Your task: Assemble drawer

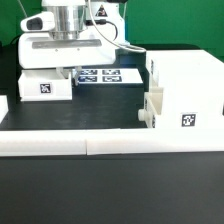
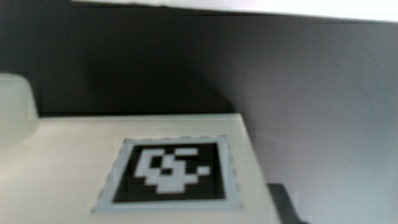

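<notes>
The hand point(image 1: 66, 66) hangs close over a small drawer tray point(image 1: 45, 86) on the bench point(image 1: 100, 112), likely lining up a grasp; fingers apart or together I cannot tell; the drawer housing point(image 1: 185, 85) stands well apart at the exterior view's right.

Drawer lies in separate white plastic parts on the dark table point(image 1: 100, 112). The housing point(image 1: 190, 85) is a tall box, upright at the exterior view's right, with a square black-and-white marker low on its near face. A small tray point(image 1: 148, 110) is right against the housing's side. The second tray point(image 1: 45, 86) is well apart at the exterior view's left, marker on near face. In the wrist view a marked white face point(image 2: 173, 170) is clear.
</notes>
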{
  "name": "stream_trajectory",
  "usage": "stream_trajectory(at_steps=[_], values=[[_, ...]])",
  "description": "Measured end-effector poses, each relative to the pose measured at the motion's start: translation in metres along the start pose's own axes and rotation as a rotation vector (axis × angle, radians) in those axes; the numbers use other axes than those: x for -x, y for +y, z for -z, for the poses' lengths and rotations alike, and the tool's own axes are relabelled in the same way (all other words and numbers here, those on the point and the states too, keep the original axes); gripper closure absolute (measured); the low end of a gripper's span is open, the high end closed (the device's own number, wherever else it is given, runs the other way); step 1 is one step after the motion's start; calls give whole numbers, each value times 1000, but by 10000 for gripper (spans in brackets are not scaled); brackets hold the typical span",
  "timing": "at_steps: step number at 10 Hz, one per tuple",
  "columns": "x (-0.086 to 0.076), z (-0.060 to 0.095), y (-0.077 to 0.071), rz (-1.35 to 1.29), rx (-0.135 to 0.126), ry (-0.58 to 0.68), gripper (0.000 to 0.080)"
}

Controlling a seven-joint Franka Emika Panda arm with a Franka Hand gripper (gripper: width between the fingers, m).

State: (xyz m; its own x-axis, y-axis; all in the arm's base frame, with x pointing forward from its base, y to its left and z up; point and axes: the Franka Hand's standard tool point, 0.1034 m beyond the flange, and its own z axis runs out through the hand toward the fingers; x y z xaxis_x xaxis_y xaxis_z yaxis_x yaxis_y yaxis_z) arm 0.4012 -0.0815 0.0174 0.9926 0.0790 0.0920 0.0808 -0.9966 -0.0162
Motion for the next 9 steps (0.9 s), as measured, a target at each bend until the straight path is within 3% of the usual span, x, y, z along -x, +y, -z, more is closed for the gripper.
stream_trajectory(at_steps=[3,6,7,9], values=[[-35,21,-20,48,-8,26,757],[-84,33,-46,58,-21,64,757],[-93,34,-54,78,-24,70,757],[-90,32,-52,95,-22,66,757]])
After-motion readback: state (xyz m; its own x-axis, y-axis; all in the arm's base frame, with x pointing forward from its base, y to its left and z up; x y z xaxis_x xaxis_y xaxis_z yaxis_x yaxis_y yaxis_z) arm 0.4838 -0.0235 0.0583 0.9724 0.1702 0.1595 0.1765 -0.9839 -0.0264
